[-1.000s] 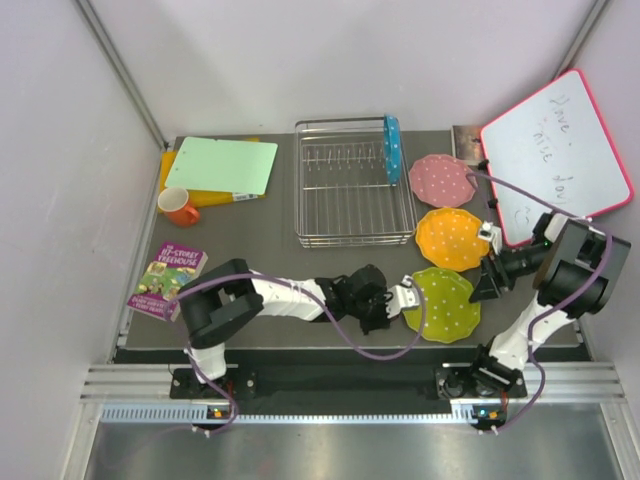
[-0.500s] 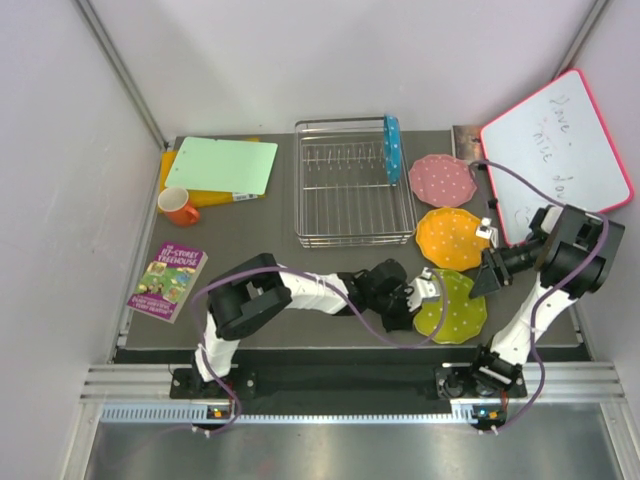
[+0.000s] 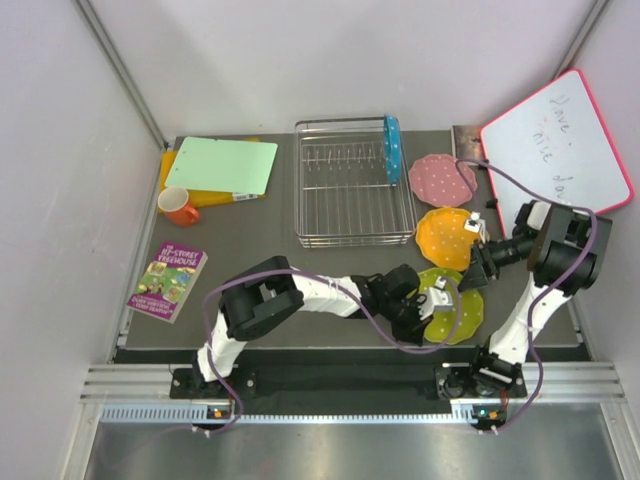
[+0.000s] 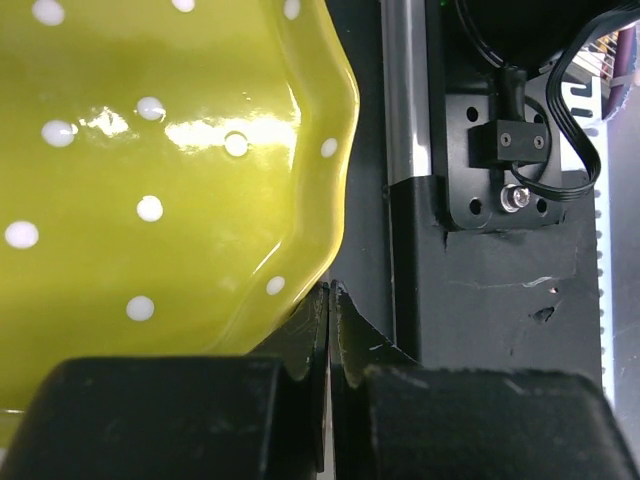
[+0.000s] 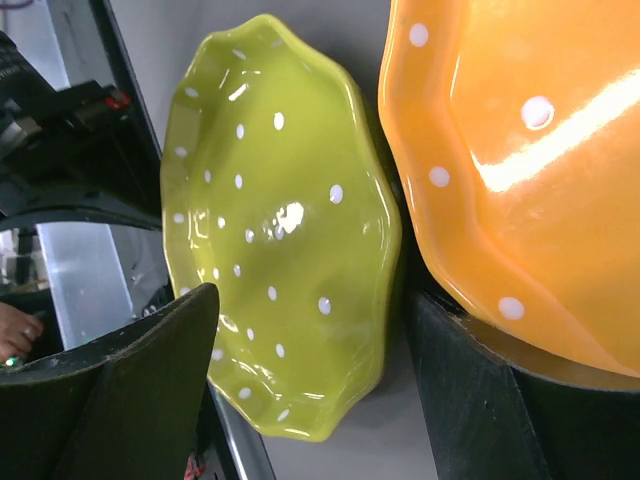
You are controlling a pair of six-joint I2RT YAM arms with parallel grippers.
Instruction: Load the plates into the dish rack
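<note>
Left pincer (image 3: 436, 297) is pressed shut right at the rim of the yellow-green plate (image 3: 466, 312). That plate sits on the counter (image 3: 250, 240) off the near-right corner of the dish rack (image 3: 352, 239). Right pincer (image 3: 478, 260) is spread wide there too.

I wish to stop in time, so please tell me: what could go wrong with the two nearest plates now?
The shut left tool sits at the rim of the yellow-green plate, which lies near the table edge; it might slide off. The open right tool has one finger by the orange plate, so closing may catch the wrong rim.
</note>
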